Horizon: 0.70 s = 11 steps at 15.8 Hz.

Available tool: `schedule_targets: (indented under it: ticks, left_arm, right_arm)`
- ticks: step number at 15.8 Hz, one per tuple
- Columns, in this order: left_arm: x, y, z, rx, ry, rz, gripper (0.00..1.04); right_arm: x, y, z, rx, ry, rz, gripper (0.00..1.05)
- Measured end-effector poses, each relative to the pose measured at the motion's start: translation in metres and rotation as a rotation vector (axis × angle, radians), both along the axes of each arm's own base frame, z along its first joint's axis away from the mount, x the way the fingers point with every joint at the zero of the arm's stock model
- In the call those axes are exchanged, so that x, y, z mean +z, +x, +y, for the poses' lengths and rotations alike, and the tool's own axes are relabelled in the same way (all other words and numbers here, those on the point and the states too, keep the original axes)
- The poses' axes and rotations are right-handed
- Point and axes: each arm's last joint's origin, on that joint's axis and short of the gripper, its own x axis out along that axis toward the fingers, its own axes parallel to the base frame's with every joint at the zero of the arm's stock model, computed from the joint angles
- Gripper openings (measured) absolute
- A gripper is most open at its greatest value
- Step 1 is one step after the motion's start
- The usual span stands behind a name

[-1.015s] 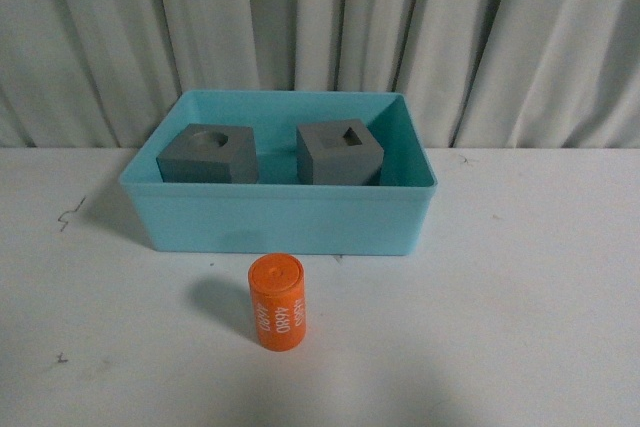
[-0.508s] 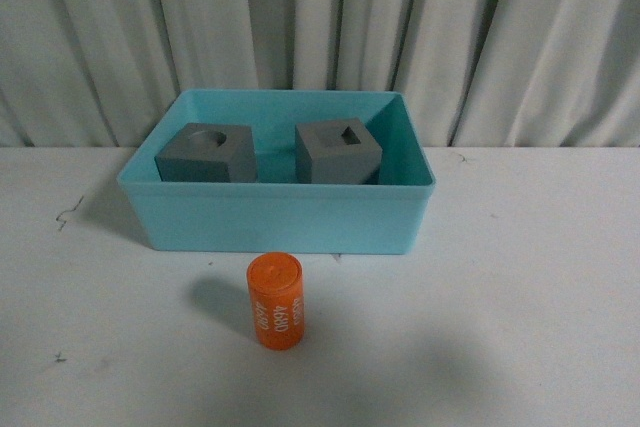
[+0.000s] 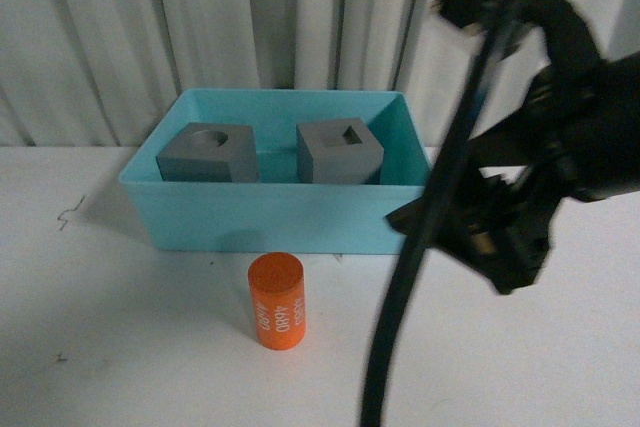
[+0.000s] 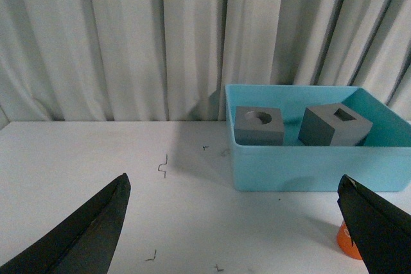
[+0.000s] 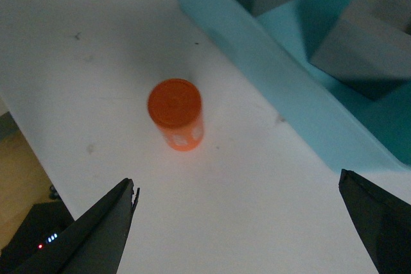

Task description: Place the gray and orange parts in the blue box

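**Orange cylinder still out on the bench, right arm closing in**

The orange cylinder (image 3: 277,302) stands upright on the bench (image 3: 120,347), long axis vertical, flat top up and white digits facing you. It sits just in front of the blue box's (image 3: 280,219) near wall, apart from it. Both gray cubes already sit inside the box: the one with the round recess (image 3: 207,154) to the left and the one with the square recess (image 3: 340,152) to the right. By that count the cylinder is the only part left to place.

The relation you need is this. In the front view the cylinder lies to the left of the right arm (image 3: 560,147). In the right wrist view it sits ahead of the right end effector (image 5: 237,183), within the spread of the fingers but well apart from them. That end effector is wide open and holds nothing.

The left end effector (image 4: 234,179) is also spread wide and empty. Its camera catches only a sliver of the cylinder at the picture's edge, so I judge the right arm the better placed.

Half a second ago the front view showed no arm at all. Now the right arm and its dark cable (image 3: 420,247) fill the right side, blurred. The cylinder, cubes and box lie as they did.
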Motion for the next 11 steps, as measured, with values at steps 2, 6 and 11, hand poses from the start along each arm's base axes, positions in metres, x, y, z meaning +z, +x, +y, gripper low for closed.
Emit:
schedule_targets:
  ticks: [2,6,11]
  left_arm:
    - [0.000,0.000,0.000,0.000,0.000,0.000,0.98]
    - [0.000,0.000,0.000,0.000,0.000,0.001,0.98]
    - [0.000,0.000,0.000,0.000,0.000,0.000,0.98]
  right_arm:
    - [-0.011,0.009,0.039,0.082,-0.033,0.000,0.98]
    - [-0.031,0.031,0.085,0.122,-0.062,0.031,0.98]
    - [-0.048,0.034,0.120,0.163,-0.076,0.070,0.98]
